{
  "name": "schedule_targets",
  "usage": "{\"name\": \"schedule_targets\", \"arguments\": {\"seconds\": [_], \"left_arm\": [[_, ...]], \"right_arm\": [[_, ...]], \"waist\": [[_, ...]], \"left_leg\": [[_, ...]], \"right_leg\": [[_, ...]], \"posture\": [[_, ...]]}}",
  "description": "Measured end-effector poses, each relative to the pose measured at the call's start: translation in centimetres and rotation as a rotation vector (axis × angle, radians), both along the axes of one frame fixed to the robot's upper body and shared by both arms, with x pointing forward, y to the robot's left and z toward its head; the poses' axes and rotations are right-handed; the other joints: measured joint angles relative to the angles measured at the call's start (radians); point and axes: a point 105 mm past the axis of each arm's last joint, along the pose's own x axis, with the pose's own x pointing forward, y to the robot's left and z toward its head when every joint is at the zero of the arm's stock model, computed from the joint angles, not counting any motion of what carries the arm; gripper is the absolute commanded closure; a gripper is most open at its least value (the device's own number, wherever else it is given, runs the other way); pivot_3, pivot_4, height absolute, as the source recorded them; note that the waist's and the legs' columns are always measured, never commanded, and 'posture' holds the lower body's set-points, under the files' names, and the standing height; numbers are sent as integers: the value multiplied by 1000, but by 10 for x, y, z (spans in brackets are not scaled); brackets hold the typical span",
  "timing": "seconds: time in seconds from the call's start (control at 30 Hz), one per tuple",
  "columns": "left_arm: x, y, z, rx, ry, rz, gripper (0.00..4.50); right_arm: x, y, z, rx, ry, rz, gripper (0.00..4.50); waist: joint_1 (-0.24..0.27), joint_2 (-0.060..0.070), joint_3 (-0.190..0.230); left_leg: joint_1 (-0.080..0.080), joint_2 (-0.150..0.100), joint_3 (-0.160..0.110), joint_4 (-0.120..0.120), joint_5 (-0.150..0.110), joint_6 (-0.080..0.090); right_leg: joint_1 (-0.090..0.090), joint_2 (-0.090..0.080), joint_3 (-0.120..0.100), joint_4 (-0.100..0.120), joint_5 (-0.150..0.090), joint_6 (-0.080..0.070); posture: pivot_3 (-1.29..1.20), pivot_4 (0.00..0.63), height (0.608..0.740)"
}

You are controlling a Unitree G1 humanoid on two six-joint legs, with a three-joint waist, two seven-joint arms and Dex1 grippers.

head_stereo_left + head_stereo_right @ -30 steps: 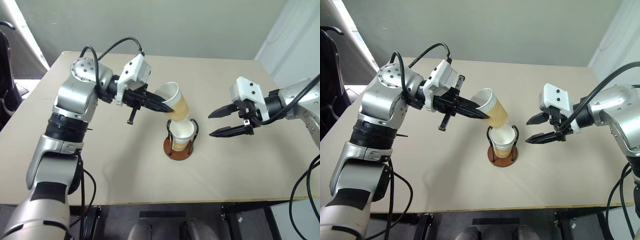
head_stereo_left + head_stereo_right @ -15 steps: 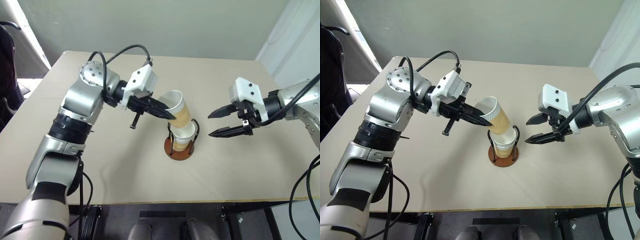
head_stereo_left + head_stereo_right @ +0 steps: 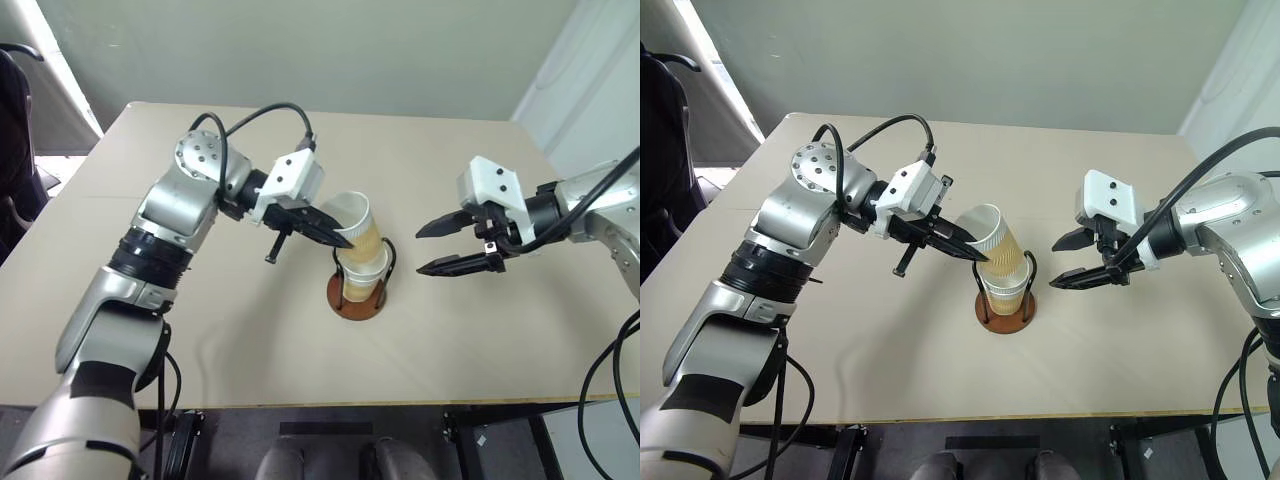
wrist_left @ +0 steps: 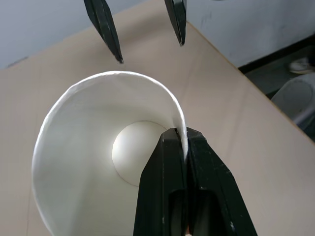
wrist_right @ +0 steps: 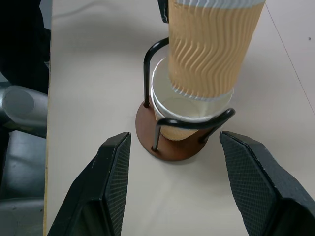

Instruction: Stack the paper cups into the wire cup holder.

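The left arm reached in bent, its left pincer (image 3: 340, 238) angled downward and pinching the white rolled rim of a ribbed tan paper cup (image 3: 361, 232). That tapered cup hung tilted just past the fingertips, its foot entering a second cup (image 5: 189, 109) seated in the wire cup holder (image 5: 170, 142), a reddish-brown disc with black wire loops on the beige tabletop (image 3: 250, 330). The right pincer (image 3: 430, 248) hovered beside the holder, fingers spread and empty. Since a second earlier, the held cup had dropped from above the holder and stood more upright; the right arm had not shifted.
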Motion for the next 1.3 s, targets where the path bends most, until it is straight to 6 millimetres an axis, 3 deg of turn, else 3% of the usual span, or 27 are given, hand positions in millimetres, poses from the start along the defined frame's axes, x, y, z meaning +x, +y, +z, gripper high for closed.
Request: {"name": "schedule_targets", "arguments": {"seconds": [0.27,0.3,0.37,0.73,0.87,1.03,1.13,1.3], "left_arm": [[1,-2,-4,37,-16,-20,4481],[1,-2,-4,45,-14,-20,4292],[0,-2,-2,57,-15,-24,3885],[6,-8,27,44,-60,-25,32],[5,-16,32,-3,-21,-42,32],[3,-10,47,-92,33,-14,32],[6,12,50,-148,65,65,32],[12,51,38,-219,142,235,32]], "right_arm": [[0,0,0,0,-1,-1,1631],[0,0,0,0,-1,-1,1631],[0,0,0,0,-1,-2,1631],[1,-1,0,-2,-1,-7,1631],[1,-1,1,-2,-2,-5,1631],[1,-1,1,-2,-2,-6,1631],[0,-1,-1,-3,2,-6,1631],[2,-2,-4,2,8,-15,1631]], "waist": [[0,0,0],[0,0,0],[0,0,0],[2,0,0],[2,0,0],[2,0,0],[-2,1,0],[-4,1,0]], "left_leg": [[0,0,0,0,0,0],[0,0,0,0,0,0],[0,0,0,0,0,0],[0,-1,0,0,0,0],[-1,-2,0,0,0,1],[-1,-7,0,0,0,1],[0,-6,0,0,0,1],[0,-5,-2,0,0,1]], "right_leg": [[0,0,0,0,0,0],[0,0,0,0,0,0],[0,0,0,0,0,0],[0,-1,0,-1,0,1],[0,-1,0,-1,0,1],[0,-1,0,-1,0,1],[0,-1,1,0,-1,1],[0,-1,1,-1,-1,2]], "posture": [[0,150,740],[0,150,740],[0,150,740],[0,150,740],[0,150,740],[0,150,740],[0,150,740],[0,150,740]]}}
